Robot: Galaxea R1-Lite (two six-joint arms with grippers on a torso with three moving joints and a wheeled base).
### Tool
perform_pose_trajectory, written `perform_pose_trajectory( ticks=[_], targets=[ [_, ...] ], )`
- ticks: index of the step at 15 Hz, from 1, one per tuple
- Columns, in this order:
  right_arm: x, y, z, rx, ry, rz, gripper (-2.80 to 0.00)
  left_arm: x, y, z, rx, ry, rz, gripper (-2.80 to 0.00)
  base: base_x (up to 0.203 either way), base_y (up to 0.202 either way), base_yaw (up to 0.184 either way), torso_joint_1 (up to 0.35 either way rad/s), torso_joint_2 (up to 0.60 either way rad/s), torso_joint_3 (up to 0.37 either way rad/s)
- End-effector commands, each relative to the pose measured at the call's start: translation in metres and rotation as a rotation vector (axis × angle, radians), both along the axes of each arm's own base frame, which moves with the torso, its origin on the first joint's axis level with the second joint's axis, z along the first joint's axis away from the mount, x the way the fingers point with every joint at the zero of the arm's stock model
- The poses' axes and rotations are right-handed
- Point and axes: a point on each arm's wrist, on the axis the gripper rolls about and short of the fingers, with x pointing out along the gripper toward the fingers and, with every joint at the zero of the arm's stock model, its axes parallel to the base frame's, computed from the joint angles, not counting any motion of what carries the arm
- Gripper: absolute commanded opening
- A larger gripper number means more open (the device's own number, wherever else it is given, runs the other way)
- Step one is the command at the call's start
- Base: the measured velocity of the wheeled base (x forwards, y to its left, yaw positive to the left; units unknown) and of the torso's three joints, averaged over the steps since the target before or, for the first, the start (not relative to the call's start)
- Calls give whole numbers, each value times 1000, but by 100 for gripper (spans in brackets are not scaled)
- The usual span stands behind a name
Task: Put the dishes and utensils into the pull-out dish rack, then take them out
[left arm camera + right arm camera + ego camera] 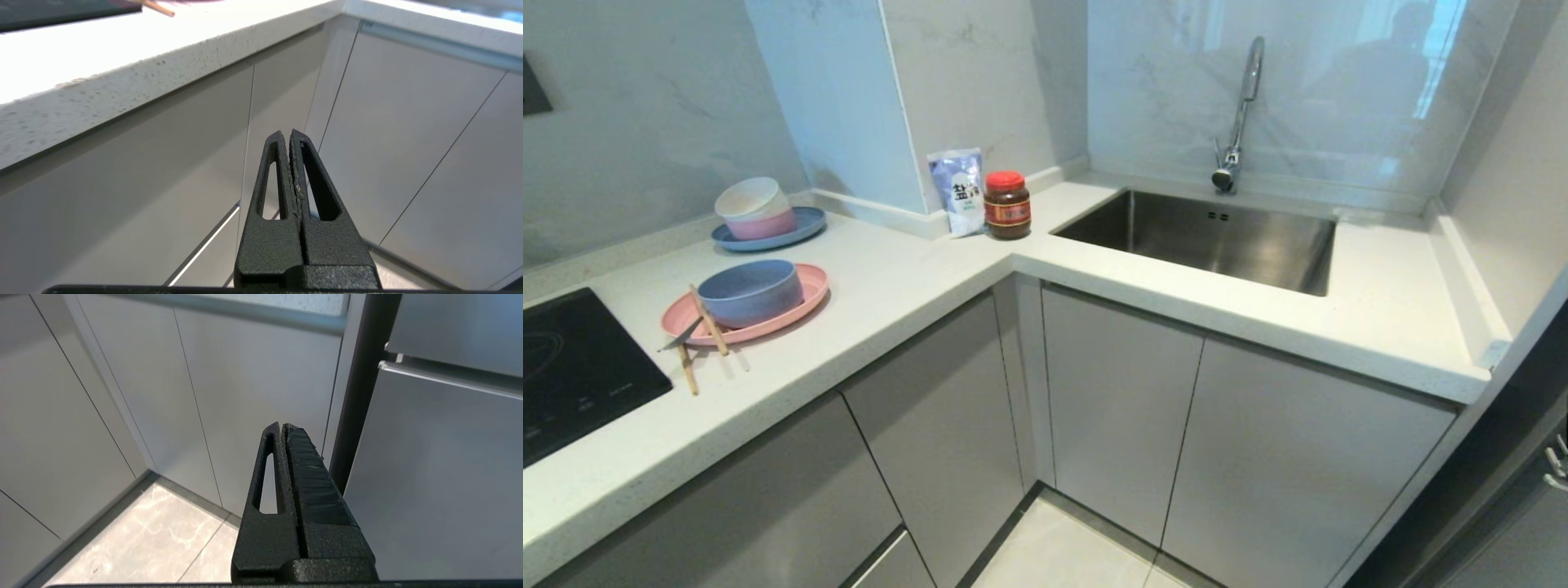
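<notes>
A blue-grey bowl (751,291) sits on a wide pink plate (810,291) on the left counter. Wooden chopsticks (709,320) and a thin silver utensil (680,335) lean over the plate's near rim onto the counter. The pull-out dish rack is out of view; only shut grey cabinet fronts (939,425) show. Neither arm appears in the head view. My left gripper (289,132) is shut and empty below the counter edge, facing the cabinet fronts. My right gripper (282,425) is shut and empty, low near the cabinets and a dark post (359,384).
White and pink bowls (754,208) stand on a blue plate (805,227) at the back left. A black cooktop (572,367) lies at the far left. A salt bag (959,192) and red-lidded jar (1007,204) stand by the corner. Steel sink (1217,237) with tap (1237,122) at right.
</notes>
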Motion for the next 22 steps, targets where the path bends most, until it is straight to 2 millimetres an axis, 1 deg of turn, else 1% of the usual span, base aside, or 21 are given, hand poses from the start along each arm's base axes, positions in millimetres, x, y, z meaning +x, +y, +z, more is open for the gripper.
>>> perform_pose_trajectory(
  ticks=[1, 14, 22],
  targets=[
    [0, 0, 0, 0, -3, -1, -280, 2, 0, -7, -1, 27, 0, -280, 0, 0, 0, 2, 2, 207],
    [0, 0, 0, 0, -3, -1, -280, 2, 0, -7, -2, 26, 0, -280, 0, 0, 0, 3, 2, 197],
    [0, 0, -1, 0, -2, -1, -280, 2, 0, -7, -3, 25, 0, -280, 0, 0, 0, 0, 1, 17]
  ],
)
